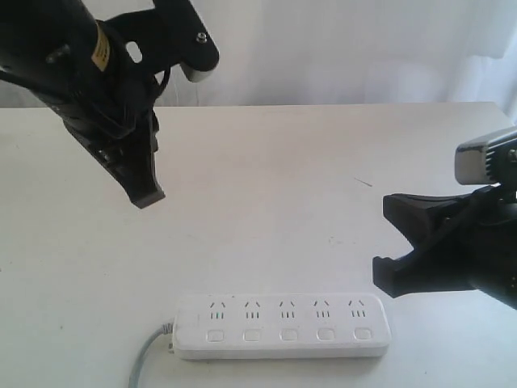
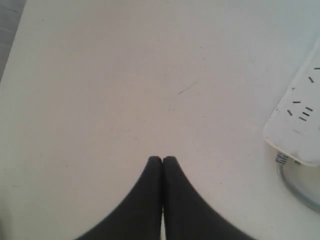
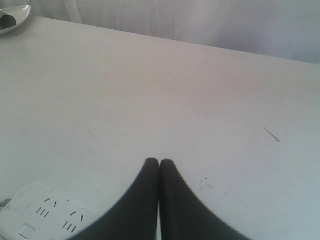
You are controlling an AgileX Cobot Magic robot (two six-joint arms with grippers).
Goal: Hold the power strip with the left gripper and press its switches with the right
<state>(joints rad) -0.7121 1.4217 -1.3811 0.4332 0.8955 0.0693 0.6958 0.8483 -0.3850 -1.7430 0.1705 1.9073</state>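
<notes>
The white power strip (image 1: 281, 325) lies flat near the table's front edge, its row of switches (image 1: 288, 334) facing the front and its grey cord (image 1: 145, 360) leaving its left end. My left gripper (image 1: 147, 198) hangs above the table at the back left, well away from the strip. In the left wrist view its fingers (image 2: 162, 158) are pressed together on nothing, with the strip's cord end (image 2: 300, 115) off to one side. My right arm (image 1: 460, 250) hovers just right of the strip. The right gripper (image 3: 159, 161) is shut and empty, beside the strip's end (image 3: 45, 215).
The white table (image 1: 283, 162) runs back to a pale curtain. A small dark scratch (image 1: 362, 182) marks the tabletop at the right. A silver part (image 3: 12, 20) shows at a corner of the right wrist view.
</notes>
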